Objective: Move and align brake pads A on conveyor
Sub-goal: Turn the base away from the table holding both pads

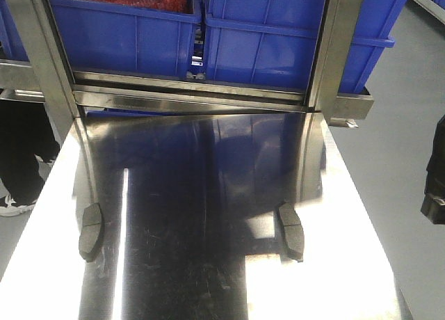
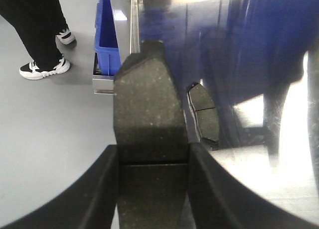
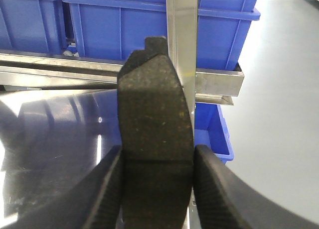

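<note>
On the shiny worktop (image 1: 208, 264): you can see two dark grey brake pads lying flat, well apart, one near each side edge.
Left brake pad (image 1: 90, 231): it lies close to the left edge of the worktop, with its long side pointing away from you.
Right brake pad (image 1: 292, 229): it lies near the right edge, about level with the left one, and it has a thin groove across its middle.
Left gripper (image 2: 152, 157): your left gripper is closed on a third brake pad (image 2: 147, 104). The black fingers (image 2: 99, 189) press on its two long sides. The pad sticks out past the fingertips, by the left edge of the worktop.
Next to it: in the left wrist view, a pad (image 2: 203, 114) lies flat on the worktop just to the right of the held one. It is not touching it.
Right gripper (image 3: 157, 157): your right gripper is closed on a fourth brake pad (image 3: 155, 104), held the same way, with a small tab at its far end. You cannot tell how high it is.
Behind the worktop: blue bins (image 1: 139, 38) sit in a steel frame (image 1: 42, 56). One bin has something red in it.
On the floor at the left: a person in black trousers (image 1: 21, 146) and black and white shoes (image 2: 45, 67) stands beside the worktop.
</note>
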